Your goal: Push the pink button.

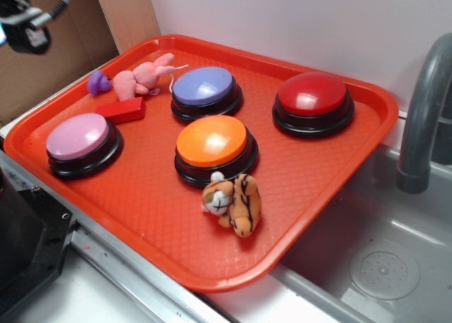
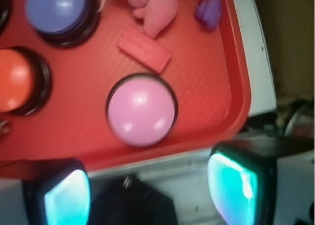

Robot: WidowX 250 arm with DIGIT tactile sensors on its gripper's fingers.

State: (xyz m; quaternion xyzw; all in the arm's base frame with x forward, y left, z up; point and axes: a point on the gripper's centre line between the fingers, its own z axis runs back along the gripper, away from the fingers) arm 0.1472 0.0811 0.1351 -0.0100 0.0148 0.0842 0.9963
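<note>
Jaws of mine stand spread wide with nothing between them. In the wrist view my gripper [image 2: 150, 190] shows as two dark fingers with glowing teal pads [image 2: 66, 198] at the bottom of the frame, one at lower left, one at lower right. In the exterior view only a dark part of me shows in the upper left corner.

Just above the gap between my pads, in the middle of the wrist view, sits the pink button [image 2: 141, 112]. It is a round, smooth, light-pink dome with a soft shine on top, seated on a black circular base that shows as a thin dark ring. It rests near the edge of the orange-red tray [image 2: 211, 87]. In the exterior view the same button [image 1: 78, 137] lies at the left of the tray, apart from my jaws.

Near it, toward the upper middle of the wrist view, lies a small red block [image 2: 144, 49]. Above that is a pink plush toy [image 2: 155, 8], with a small purple object [image 2: 209, 11] to its right. A lavender-blue button [image 2: 56, 8] sits at upper left and an orange button [image 2: 17, 80] at the left edge.

The exterior view also shows a red button [image 1: 313, 95] at the tray's upper right, a tiger plush [image 1: 233, 203] just below the orange button, and a grey faucet [image 1: 424, 118] over a sink at the right.
</note>
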